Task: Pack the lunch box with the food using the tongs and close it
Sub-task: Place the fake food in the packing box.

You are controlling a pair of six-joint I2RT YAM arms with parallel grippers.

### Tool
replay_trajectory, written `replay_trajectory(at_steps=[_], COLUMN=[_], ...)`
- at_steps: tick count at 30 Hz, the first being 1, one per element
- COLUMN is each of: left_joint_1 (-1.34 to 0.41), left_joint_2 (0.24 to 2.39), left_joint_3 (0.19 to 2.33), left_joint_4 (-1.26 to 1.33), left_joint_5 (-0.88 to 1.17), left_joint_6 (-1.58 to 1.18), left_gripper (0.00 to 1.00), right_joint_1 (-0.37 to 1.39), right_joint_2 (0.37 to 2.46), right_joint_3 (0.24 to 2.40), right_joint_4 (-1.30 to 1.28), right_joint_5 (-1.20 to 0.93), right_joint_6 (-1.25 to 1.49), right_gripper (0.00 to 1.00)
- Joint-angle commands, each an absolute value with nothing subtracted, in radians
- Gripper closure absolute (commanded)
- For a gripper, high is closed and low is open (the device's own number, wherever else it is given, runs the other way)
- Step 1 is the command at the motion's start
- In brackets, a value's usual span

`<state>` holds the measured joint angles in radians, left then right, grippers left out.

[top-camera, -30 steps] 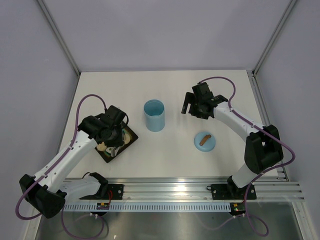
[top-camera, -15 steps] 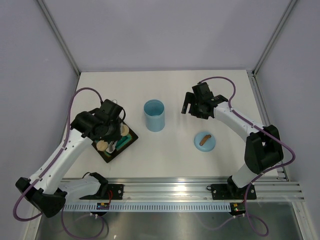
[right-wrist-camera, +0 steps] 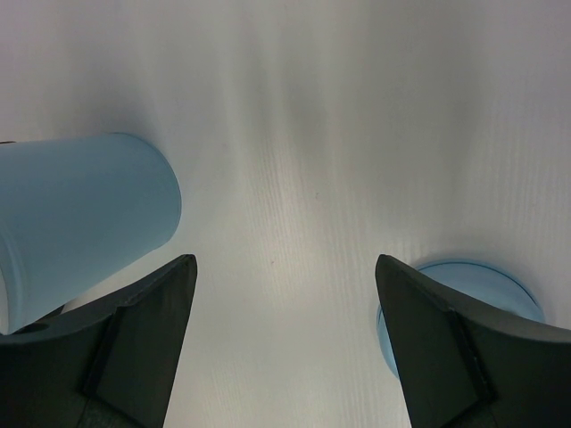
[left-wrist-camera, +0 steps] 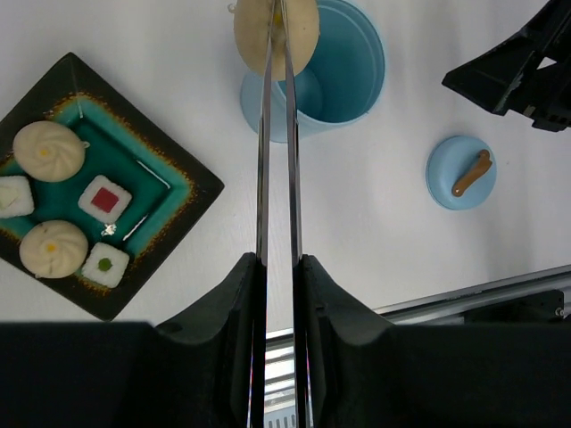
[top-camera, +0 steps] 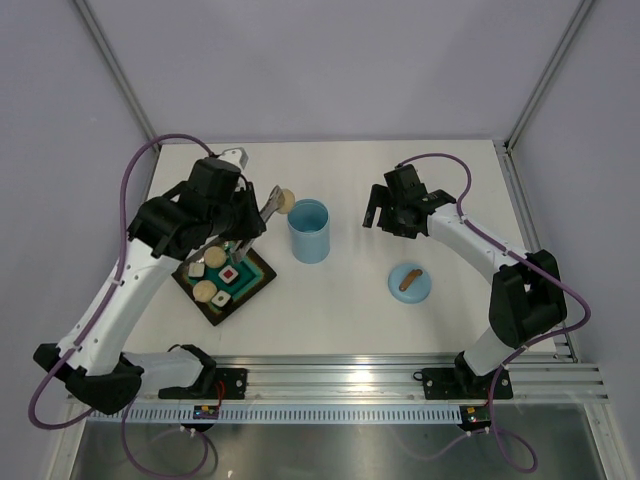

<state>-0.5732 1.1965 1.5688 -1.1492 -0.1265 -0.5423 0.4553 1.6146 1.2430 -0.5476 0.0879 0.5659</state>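
Note:
My left gripper is shut on the slim metal tongs. The tongs pinch a round beige piece of food, held in the air at the left rim of the open light blue lunch box. More food lies on the dark tray: two beige discs, a white square with a red centre and other squares. The blue lid with its brown handle lies on the table. My right gripper hangs open and empty between lunch box and lid.
White table with grey walls on three sides and a metal rail along the near edge. The tray lies left of the lunch box, under my left arm.
My left arm has risen from the tray and swung right toward the lunch box, carrying a beige disc in the tongs. The right arm has not moved.

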Motion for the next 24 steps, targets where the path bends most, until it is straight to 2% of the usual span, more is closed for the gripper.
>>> replay_trajectory(at_steps=[1, 5, 12, 17, 20, 23, 24], left_joint_1=[-0.586, -0.604, -0.618, -0.62, -0.621, -0.623, -0.623], left_joint_2=[1.224, 1.249, 1.278, 1.299, 1.302, 1.302, 1.302], left_joint_3=[1.592, 1.572, 1.543, 1.539, 1.531, 1.525, 1.523], left_joint_4=[-1.031, -0.982, -0.963, -0.986, -0.989, -0.994, -0.994], left_joint_5=[-0.042, 0.026, 0.009, 0.005, -0.023, -0.028, -0.029], left_joint_6=[-0.515, -0.526, -0.534, -0.535, -0.54, -0.54, -0.54], left_gripper=[1.0, 1.0, 0.99, 0.83, 0.79, 0.72, 0.67], right_joint_1=[0.462, 0.463, 0.462, 0.462, 0.463, 0.462, 0.463], right_joint_2=[1.575, 1.589, 1.588, 1.589, 1.589, 1.588, 1.588], right_joint_3=[1.258, 1.267, 1.272, 1.267, 1.267, 1.267, 1.27], right_joint_4=[-0.552, -0.558, -0.566, -0.565, -0.566, -0.566, -0.566], right_joint_5=[0.104, 0.106, 0.113, 0.115, 0.114, 0.114, 0.114], right_joint_6=[0.564, 0.571, 0.568, 0.568, 0.568, 0.568, 0.568], right_gripper=[0.11, 0.11, 0.1, 0.1, 0.1, 0.1, 0.1])
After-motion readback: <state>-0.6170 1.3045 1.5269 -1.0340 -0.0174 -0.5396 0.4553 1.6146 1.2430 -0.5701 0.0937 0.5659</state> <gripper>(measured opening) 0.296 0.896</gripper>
